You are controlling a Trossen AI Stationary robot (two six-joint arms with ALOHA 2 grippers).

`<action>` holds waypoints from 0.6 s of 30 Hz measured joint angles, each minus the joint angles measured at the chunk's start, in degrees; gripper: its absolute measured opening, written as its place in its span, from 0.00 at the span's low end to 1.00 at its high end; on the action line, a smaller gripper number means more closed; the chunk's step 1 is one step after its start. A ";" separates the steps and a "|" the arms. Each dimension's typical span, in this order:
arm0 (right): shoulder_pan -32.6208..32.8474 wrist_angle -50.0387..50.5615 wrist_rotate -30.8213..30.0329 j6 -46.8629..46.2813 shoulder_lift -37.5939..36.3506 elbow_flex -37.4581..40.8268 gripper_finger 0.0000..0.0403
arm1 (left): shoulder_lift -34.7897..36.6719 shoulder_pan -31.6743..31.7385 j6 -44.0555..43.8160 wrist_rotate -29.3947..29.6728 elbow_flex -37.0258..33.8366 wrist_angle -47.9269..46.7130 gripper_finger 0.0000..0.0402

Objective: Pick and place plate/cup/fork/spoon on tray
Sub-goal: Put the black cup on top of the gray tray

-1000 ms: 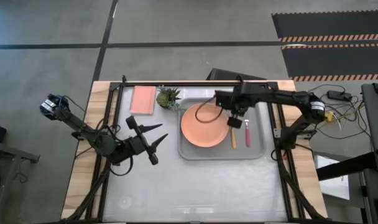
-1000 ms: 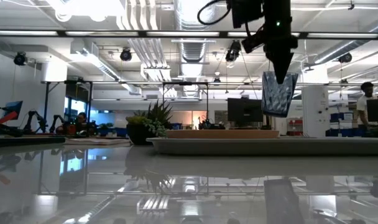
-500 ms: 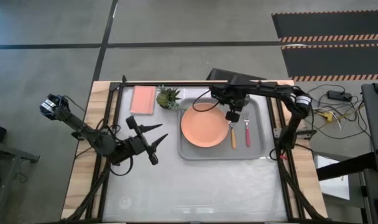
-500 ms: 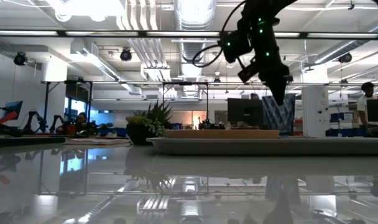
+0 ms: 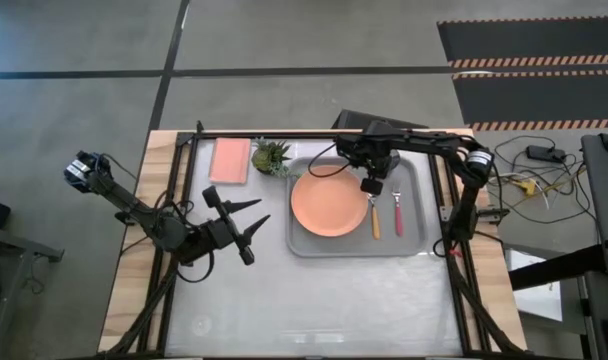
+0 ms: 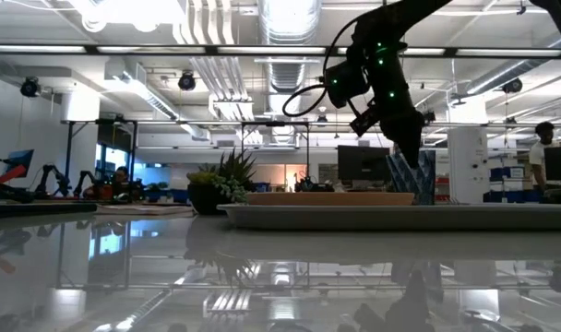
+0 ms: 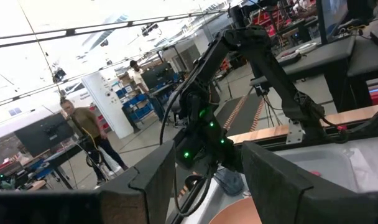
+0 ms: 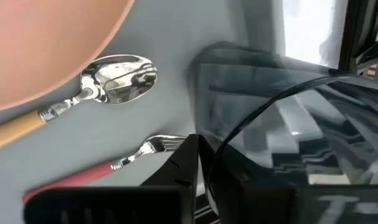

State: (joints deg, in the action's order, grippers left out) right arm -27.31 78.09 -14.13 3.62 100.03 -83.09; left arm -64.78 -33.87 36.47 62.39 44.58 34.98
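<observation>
The grey tray lies at the table's far right. On it lie the salmon-orange plate, the orange-handled spoon and the pink-red-handled fork. My right gripper is shut on the dark translucent cup over the tray's far part, between the plate and the fork. In the right wrist view the cup sits beside the spoon's bowl and the fork's tines. My left gripper is open and empty over the table, left of the tray. My right gripper holds the cup by its rim wall, pinched between the two fingers, one finger outside and the other seemingly inside. The fingers come from above, slanting. The cup stands upright, its bottom down behind the tray's rim; whether it rests on the tray I cannot tell.
A pink rectangular pad and a small potted plant sit at the far edge, left of the tray. The near half of the table holds nothing. A person stands in the room beyond.
My right gripper has gone down and a little toward the table's far-left with the cup, tipping to a slant. The cup has come from well above the tray down to the tray's level, staying upright.
</observation>
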 joint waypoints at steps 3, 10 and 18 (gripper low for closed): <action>0.00 -0.47 -0.03 -0.09 -0.13 0.00 0.11 | 0.00 0.00 0.00 0.01 0.00 0.02 0.42; 0.00 -0.43 -1.98 -1.02 -0.16 -0.06 0.25 | 0.00 0.00 0.00 0.00 0.00 0.00 0.42; 0.17 7.10 -2.26 -7.07 -0.23 -5.48 0.33 | 0.00 0.00 0.25 0.02 0.02 0.00 0.42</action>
State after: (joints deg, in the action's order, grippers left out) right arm -27.14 85.19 -16.39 -3.45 99.80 -88.57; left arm -64.77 -33.87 36.72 62.41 44.60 34.98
